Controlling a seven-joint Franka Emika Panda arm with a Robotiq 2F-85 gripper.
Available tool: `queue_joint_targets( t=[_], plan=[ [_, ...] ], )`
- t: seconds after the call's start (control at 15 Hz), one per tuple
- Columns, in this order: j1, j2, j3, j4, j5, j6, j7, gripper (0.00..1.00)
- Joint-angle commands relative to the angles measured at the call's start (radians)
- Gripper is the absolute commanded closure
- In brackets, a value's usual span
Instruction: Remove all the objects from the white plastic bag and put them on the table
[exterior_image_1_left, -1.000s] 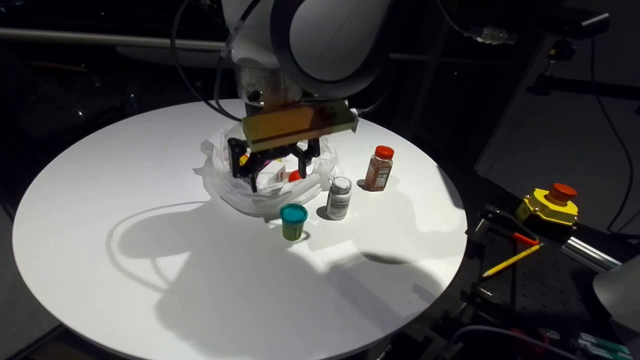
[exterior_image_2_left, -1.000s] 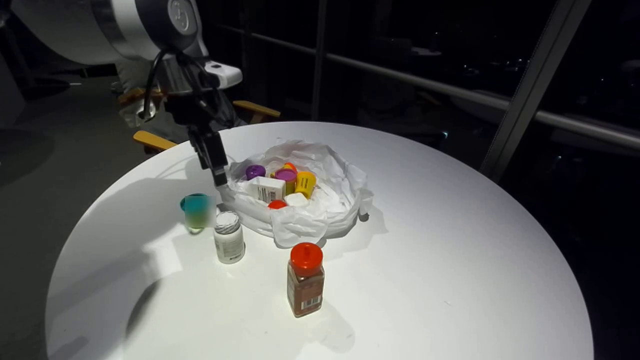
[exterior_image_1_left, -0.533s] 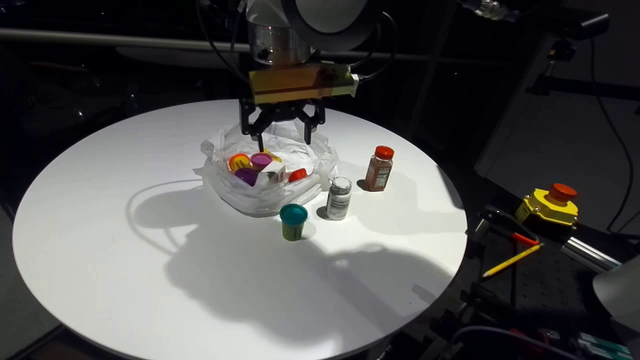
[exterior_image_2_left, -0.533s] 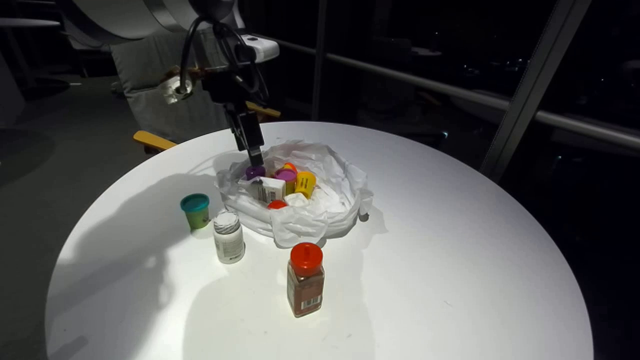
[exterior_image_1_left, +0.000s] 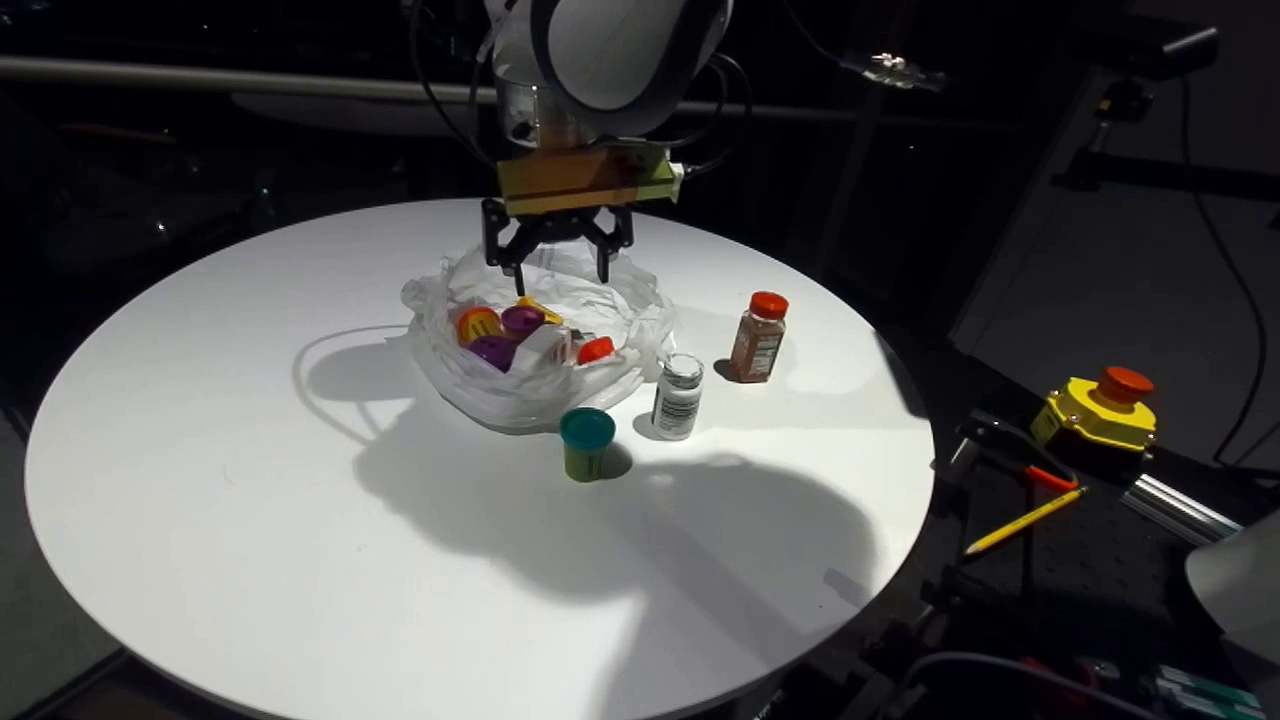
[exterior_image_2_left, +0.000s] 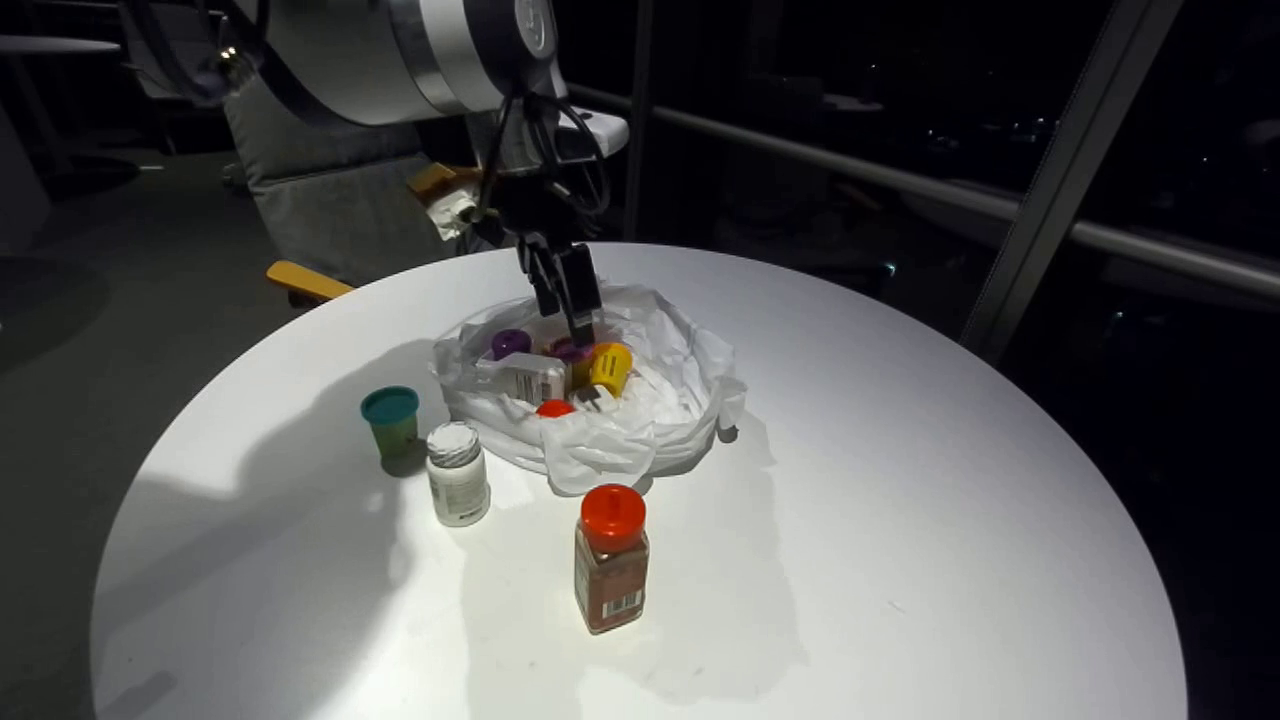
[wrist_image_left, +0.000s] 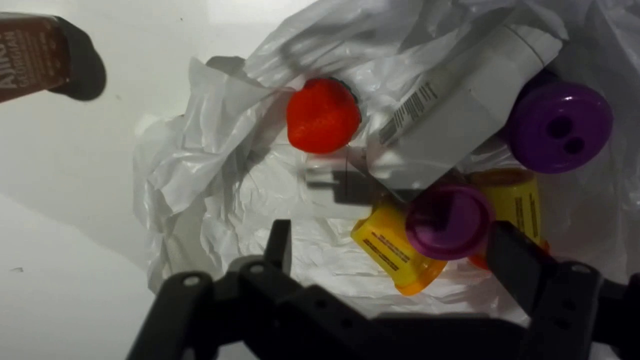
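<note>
Wide and crumpled, the white plastic bag (exterior_image_1_left: 520, 405) lies opened out on the round white table (exterior_image_1_left: 250, 570). Inside, the wrist view shows a yellow jar with an orange lid (wrist_image_left: 395, 250), a purple-lidded jar (wrist_image_left: 450, 222), another yellow jar (wrist_image_left: 517, 200), a purple cap (wrist_image_left: 560, 127), a white box (wrist_image_left: 450, 110) and a red cap (wrist_image_left: 322, 117). Above them hovers my gripper (wrist_image_left: 391, 227), open, its jaws wide apart with nothing gripped. Outside the bag stand a teal-capped jar (exterior_image_1_left: 587, 450), a small white bottle (exterior_image_1_left: 677, 400) and a red-capped spice bottle (exterior_image_2_left: 612, 565).
The three upright containers stand close to the bag's near side. Off the tabletop are a yellow-and-red device (exterior_image_1_left: 1100, 415) and a yellow pencil (exterior_image_1_left: 1025, 520). A grey chair (exterior_image_2_left: 330, 215) sits beyond the table edge.
Over the last second my gripper rose, then moved across until it hung over the jars in the bag. It stayed open. Bag and containers kept their places.
</note>
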Motion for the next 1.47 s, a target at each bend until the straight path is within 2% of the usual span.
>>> queue_joint_targets(
  t=[0.0, 0.6, 1.27, 1.33, 1.4],
  plan=[
    [-0.035, 0.084, 0.023, 0.133, 0.046, -0.031, -0.083, 0.00],
    [-0.074, 0.193, 0.047, 0.255, 0.162, -0.055, -0.229, 0.00],
    [-0.067, 0.217, 0.065, 0.273, 0.214, -0.078, -0.335, 0.00],
    [-0.066, 0.219, 0.061, 0.273, 0.211, -0.078, -0.340, 0.02],
    [-0.064, 0.220, 0.056, 0.271, 0.207, -0.079, -0.344, 0.10]
  ],
)
